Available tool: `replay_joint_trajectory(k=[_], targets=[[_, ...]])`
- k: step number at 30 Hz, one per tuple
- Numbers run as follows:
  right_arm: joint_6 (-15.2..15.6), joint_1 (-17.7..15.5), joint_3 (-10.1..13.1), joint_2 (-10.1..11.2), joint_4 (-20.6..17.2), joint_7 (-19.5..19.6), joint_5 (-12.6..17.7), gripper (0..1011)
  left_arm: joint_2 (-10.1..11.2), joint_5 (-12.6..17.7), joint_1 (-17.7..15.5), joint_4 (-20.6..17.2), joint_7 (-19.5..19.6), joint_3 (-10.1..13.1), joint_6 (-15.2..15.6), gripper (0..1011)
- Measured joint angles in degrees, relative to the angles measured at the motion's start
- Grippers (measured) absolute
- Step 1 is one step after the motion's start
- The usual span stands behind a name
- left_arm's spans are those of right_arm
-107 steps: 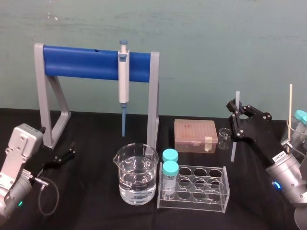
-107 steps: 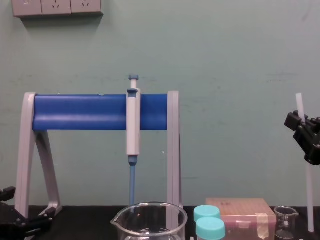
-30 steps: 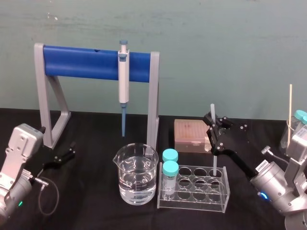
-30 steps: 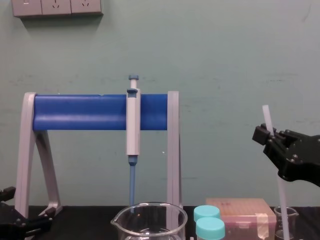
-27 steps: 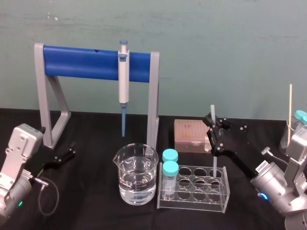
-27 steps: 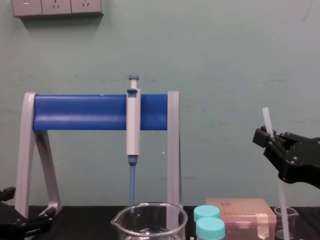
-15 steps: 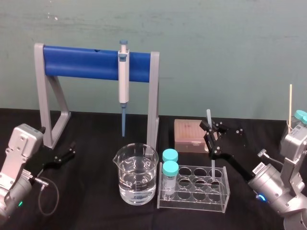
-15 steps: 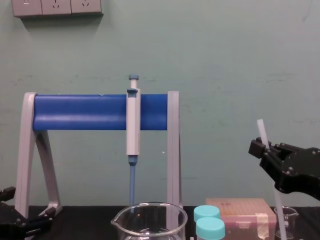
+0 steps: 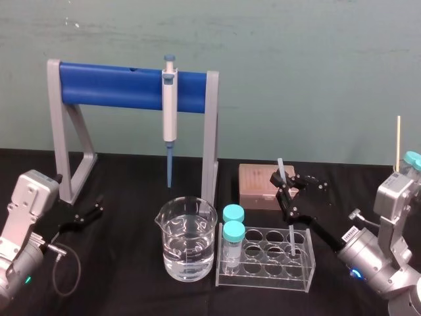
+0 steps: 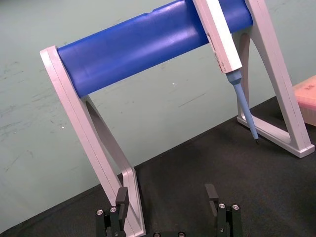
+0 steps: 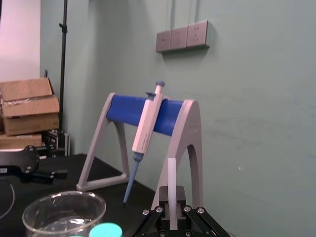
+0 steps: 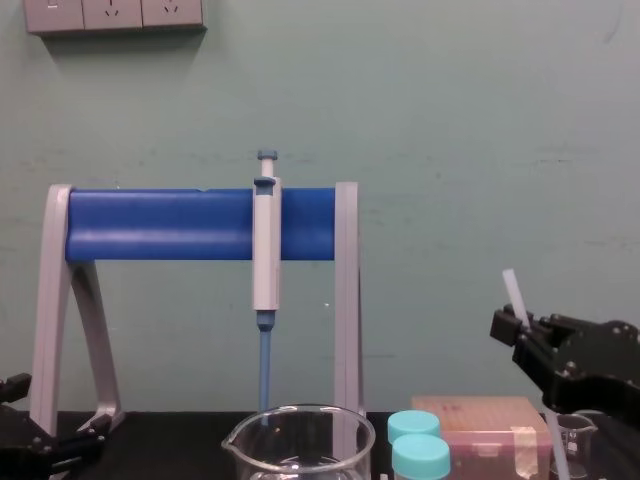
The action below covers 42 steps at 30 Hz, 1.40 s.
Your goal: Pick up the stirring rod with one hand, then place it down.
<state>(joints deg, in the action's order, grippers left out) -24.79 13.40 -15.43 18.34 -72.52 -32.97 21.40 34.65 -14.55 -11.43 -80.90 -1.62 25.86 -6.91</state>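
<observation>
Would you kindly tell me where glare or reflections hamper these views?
Head view: highlights streak the water beaker and clear rack, which the stirring rod, held by the right gripper, overlaps low down; right wrist view: bright patch above the cardboard boxes; left wrist view: soft sheen on the blue bar, left gripper open.
</observation>
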Motion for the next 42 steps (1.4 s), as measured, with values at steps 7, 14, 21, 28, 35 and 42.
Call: replay_joint_trajectory(k=[7, 14, 21, 28, 35, 42], targets=[[2.0, 0.6, -0.6, 0.4, 1.1, -0.2, 0.1, 70, 0.0, 0.0, 0.0, 0.0, 0.0, 0.0, 0.0, 1000], [3.6, 0.9, -1.3, 0.9, 1.6, -0.2, -0.1, 70, 0.0, 0.0, 0.0, 0.0, 0.0, 0.0, 0.0, 1000], [3.9, 0.9, -1.4, 1.1, 1.6, 0.0, -0.3, 70, 0.0, 0.0, 0.0, 0.0, 0.0, 0.0, 0.0, 1000], [3.8, 0.9, -1.3, 1.0, 1.6, 0.0, -0.2, 71, 0.0, 0.0, 0.0, 0.0, 0.0, 0.0, 0.0, 1000], [3.7, 0.8, -1.3, 1.0, 1.5, -0.1, -0.2, 70, 0.0, 0.0, 0.0, 0.0, 0.0, 0.0, 0.0, 1000], [3.6, 0.8, -1.2, 0.9, 1.5, -0.1, -0.2, 201, 0.0, 0.0, 0.0, 0.0, 0.0, 0.0, 0.0, 1000]])
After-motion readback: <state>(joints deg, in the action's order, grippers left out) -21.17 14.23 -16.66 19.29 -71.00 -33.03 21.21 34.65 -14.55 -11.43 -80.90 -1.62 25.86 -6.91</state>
